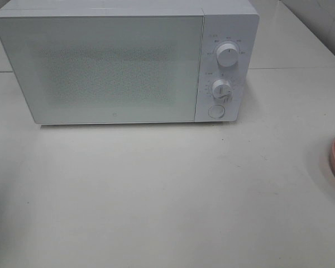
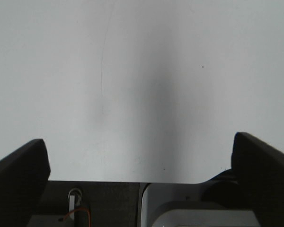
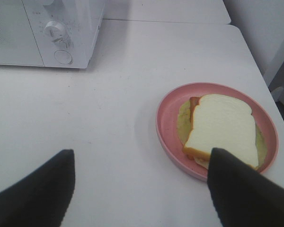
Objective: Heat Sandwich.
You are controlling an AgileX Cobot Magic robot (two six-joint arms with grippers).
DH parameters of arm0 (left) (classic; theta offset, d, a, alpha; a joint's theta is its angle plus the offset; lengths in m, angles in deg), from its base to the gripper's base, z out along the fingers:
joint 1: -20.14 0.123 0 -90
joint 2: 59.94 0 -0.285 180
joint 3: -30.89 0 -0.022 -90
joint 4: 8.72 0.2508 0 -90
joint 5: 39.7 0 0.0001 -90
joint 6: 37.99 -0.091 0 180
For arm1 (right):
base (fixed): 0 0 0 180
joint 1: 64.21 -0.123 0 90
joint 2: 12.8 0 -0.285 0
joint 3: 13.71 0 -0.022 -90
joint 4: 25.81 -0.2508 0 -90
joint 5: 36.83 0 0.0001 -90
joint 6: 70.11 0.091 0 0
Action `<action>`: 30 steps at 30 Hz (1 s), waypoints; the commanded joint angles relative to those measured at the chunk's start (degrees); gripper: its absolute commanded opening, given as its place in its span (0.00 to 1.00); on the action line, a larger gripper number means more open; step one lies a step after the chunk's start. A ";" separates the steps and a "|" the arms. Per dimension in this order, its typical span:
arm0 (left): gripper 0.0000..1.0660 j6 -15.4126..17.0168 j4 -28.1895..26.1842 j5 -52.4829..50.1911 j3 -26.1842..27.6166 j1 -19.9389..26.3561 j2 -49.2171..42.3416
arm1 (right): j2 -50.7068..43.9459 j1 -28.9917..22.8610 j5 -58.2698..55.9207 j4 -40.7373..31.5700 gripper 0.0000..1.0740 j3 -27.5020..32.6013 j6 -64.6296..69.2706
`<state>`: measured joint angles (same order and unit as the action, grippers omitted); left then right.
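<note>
I see microwave (image 1: 125,64) at back of white table (image 1: 156,195), door closed. Sandwich (image 3: 222,130) lies on pink plate (image 3: 166,124) at table's right edge, well apart from microwave. My right gripper (image 3: 142,189) hovers near plate, fingers apart, empty. My left gripper (image 2: 141,182) over bare table, fingers wide apart, empty.

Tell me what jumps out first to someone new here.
The white microwave, door shut, fills the back of the table in the high view. The sandwich lies on a pink plate off to the right, with the open right gripper above the table near it.
</note>
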<state>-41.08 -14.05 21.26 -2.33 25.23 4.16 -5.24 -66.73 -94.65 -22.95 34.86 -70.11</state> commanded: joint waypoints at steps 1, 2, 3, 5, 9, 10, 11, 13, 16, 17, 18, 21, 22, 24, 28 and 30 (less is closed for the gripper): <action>0.94 0.46 0.17 -1.60 -2.46 0.29 -6.30 | -1.43 0.46 0.69 -0.11 0.70 0.11 -0.40; 0.94 0.40 0.17 -2.18 -4.18 0.29 -9.63 | -1.43 0.46 0.69 -0.11 0.70 0.11 -0.40; 0.94 0.40 0.17 -2.18 -4.18 0.29 -9.63 | -1.43 0.46 0.69 -0.11 0.70 0.11 -0.40; 0.94 0.40 0.17 -2.52 -5.84 0.29 -13.46 | -1.43 0.46 0.69 -0.11 0.70 0.11 -0.40; 0.94 0.34 0.17 -3.15 -9.05 0.29 -21.03 | -1.43 0.46 0.69 -0.11 0.70 0.11 -0.40; 0.94 0.34 0.17 -3.15 -9.74 0.29 -22.69 | -1.43 0.46 0.69 -0.11 0.70 0.11 -0.40; 0.94 0.29 0.17 -3.15 -10.89 0.29 -26.99 | -1.43 0.46 0.69 -0.11 0.70 0.11 -0.40; 0.94 0.29 0.23 -3.15 -11.23 0.29 -29.16 | -1.43 0.46 0.69 -0.11 0.70 0.11 -0.40; 0.94 0.29 1.38 -2.41 -13.01 0.29 -37.07 | -1.43 0.46 0.69 -0.11 0.70 0.11 -0.40; 0.94 0.29 1.38 -2.41 -13.01 0.29 -37.07 | -1.43 0.46 0.69 -0.11 0.70 0.11 -0.40; 0.94 0.29 1.78 -1.83 -13.01 0.29 -38.62 | -1.43 0.46 0.69 -0.11 0.70 0.11 -0.40; 0.94 0.29 1.89 0.29 -14.61 0.29 -44.98 | -1.43 0.46 0.69 -0.11 0.70 0.11 -0.40; 0.94 0.29 1.89 0.29 -14.61 0.29 -44.98 | -1.43 0.46 0.69 -0.11 0.70 0.11 -0.40; 0.94 0.34 1.95 0.23 -14.44 0.29 -47.67 | -1.43 0.46 0.69 -0.11 0.70 0.11 -0.40; 0.94 0.34 2.06 0.23 -14.44 0.17 -51.97 | -1.43 0.46 0.69 -0.11 0.70 0.11 -0.40; 0.94 0.34 2.06 0.23 -14.44 0.17 -55.35 | -1.43 0.46 0.69 -0.11 0.70 0.11 -0.40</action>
<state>-41.08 -12.27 21.49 -16.71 25.23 -48.20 -5.24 -66.73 -94.65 -22.95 34.86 -70.11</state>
